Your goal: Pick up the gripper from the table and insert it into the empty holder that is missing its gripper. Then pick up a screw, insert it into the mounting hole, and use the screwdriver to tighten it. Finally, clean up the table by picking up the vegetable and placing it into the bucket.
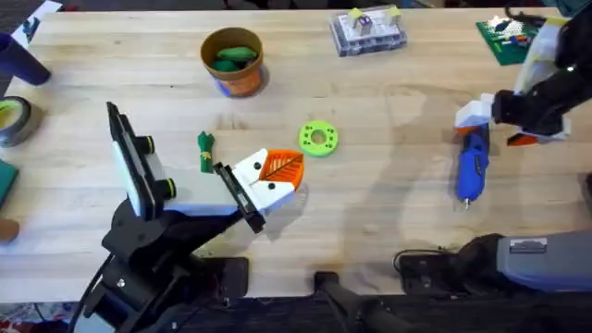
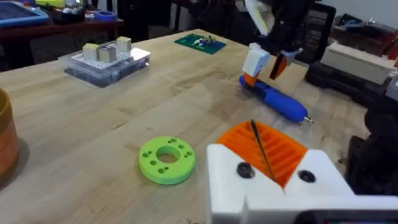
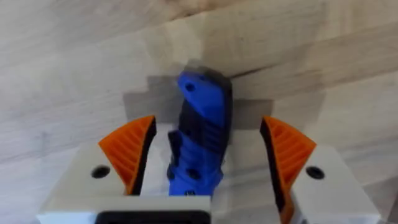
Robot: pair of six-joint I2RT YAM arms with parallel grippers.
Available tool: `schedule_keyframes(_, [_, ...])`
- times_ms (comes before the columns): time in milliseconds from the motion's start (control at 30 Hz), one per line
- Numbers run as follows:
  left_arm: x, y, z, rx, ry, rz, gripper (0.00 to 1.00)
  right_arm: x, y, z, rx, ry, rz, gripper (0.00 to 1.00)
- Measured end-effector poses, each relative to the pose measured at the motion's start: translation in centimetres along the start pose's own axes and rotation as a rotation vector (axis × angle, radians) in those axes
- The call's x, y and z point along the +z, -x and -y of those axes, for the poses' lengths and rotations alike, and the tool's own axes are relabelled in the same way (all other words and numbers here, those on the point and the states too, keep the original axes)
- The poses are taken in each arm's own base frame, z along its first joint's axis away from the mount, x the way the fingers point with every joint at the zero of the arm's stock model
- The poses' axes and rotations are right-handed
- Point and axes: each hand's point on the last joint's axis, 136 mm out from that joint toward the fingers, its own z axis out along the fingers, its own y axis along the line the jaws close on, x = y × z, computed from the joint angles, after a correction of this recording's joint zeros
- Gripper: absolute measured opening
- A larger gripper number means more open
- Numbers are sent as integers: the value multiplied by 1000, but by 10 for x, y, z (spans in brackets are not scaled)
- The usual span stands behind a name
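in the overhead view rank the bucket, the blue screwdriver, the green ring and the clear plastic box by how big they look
1. Clear plastic box and bucket: too alike to rank.
2. Blue screwdriver.
3. Green ring.

Wooden table bears screwdriver, green ring, bucket.

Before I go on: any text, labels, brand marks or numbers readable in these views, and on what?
None readable.
Clear parts box: the blocks inside show marks, too blurred to read.
Green circuit board: markings too small to read.
Blue screwdriver: no label legible.
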Motion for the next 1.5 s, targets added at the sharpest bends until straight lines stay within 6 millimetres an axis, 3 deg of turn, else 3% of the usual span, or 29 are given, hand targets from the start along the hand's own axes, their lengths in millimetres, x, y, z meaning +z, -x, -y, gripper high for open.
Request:
schedule_keyframes(200, [0, 0, 0, 0, 0, 0, 16, -9, -1, 0, 12, -2, 23, 996])
schedule_keyframes(500, [0, 0, 0, 0, 0, 0, 16, 24, -12, -2, 42, -3, 35, 996])
schedule_keyframes(700, [0, 0, 0, 0, 0, 0, 16, 30, -12, -2, 54, -3, 45, 975])
schedule_keyframes(767, [0, 0, 0, 0, 0, 0, 16, 31, -10, -2, 57, -3, 52, 912])
schedule_keyframes(833, [0, 0, 0, 0, 0, 0, 16, 32, -6, -1, 60, -5, 64, 772])
schedule_keyframes(900, [0, 0, 0, 0, 0, 0, 16, 33, -2, 0, 66, -12, 78, 562])
schedule_keyframes(1000, [0, 0, 0, 0, 0, 0, 16, 35, 0, 5, 73, -30, 84, 145])
schedule_keyframes(1033, [0, 0, 0, 0, 0, 0, 16, 35, 0, 5, 74, -34, 82, 53])
schedule_keyframes(1300, [0, 0, 0, 0, 0, 0, 16, 27, 1, 4, 74, -26, 101, 25])
schedule_keyframes(1400, [0, 0, 0, 0, 0, 0, 16, 3, 14, 3, 79, -21, 208, 25])
schedule_keyframes(1500, [0, 0, 0, 0, 0, 0, 16, -41, 31, 5, 109, -21, 389, 25])
